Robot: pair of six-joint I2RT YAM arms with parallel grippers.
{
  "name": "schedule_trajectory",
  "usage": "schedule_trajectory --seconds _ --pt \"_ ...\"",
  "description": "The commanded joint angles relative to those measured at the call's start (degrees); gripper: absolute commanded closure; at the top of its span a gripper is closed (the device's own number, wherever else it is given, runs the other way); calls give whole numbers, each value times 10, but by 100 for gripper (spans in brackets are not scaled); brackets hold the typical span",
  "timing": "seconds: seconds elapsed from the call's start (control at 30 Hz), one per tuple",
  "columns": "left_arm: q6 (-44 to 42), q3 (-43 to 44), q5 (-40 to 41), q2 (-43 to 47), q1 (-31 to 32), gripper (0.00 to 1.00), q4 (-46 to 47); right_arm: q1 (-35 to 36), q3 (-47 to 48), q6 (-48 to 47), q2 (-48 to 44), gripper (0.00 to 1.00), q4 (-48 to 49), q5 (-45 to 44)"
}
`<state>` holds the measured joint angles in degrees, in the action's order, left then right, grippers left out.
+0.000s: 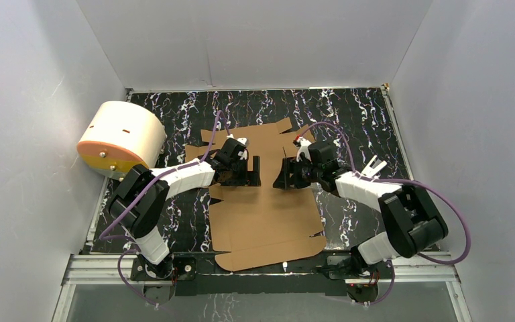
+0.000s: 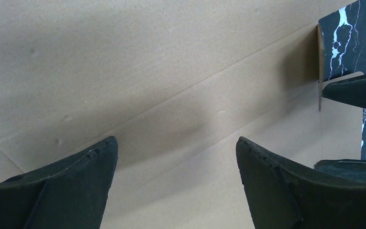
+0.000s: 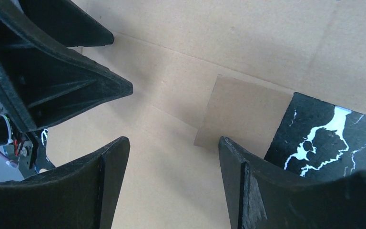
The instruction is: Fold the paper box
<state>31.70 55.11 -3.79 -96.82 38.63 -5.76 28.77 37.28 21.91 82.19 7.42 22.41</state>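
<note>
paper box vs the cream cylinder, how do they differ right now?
The paper box is a flat brown die-cut sheet; the cylinder is a thick cream drum with an orange face. The paper box lies mid-table under the left hand and right hand; the cylinder sits at the far-left edge, clear of both. Both appear to rest on the marbled table.

Cylinder (image 1: 122, 137) left of paper box (image 1: 261, 215)

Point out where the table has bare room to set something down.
Freest: the far right corner of the table, between the paper box and the side wall. A narrower strip lies behind the box, right of the cylinder. Crowded: mid-sheet, where left gripper and right gripper face each other, open.
</note>
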Motion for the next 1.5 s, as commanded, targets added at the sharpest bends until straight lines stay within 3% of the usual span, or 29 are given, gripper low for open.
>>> schedule_trajectory --seconds 0.0,0.2,0.4,0.67,1.0,1.3,1.37,1.47 --pt "-3 -6 2 -12 4 9 3 7 24 5 19 23 11 -17" --pt "3 -7 30 28 3 9 -5 7 42 -15 -13 21 -28 -51" --pt "2 6 107 99 -11 7 -47 6 53 -41 -46 18 -69 -94" --pt "-7 26 79 157 -136 8 -76 6 74 -71 -85 11 -73 -162" --pt "-25 124 -2 37 -268 14 -57 6 68 -97 -82 3 -16 -164" --pt "-56 250 -35 -118 -297 26 -69 5 53 -113 -64 2 52 -170" --pt "-58 265 -42 -141 -302 33 -70 5 56 -116 -51 2 58 -169" --pt "-60 273 -48 -160 -308 35 -55 5 60 -121 -33 2 71 -163"
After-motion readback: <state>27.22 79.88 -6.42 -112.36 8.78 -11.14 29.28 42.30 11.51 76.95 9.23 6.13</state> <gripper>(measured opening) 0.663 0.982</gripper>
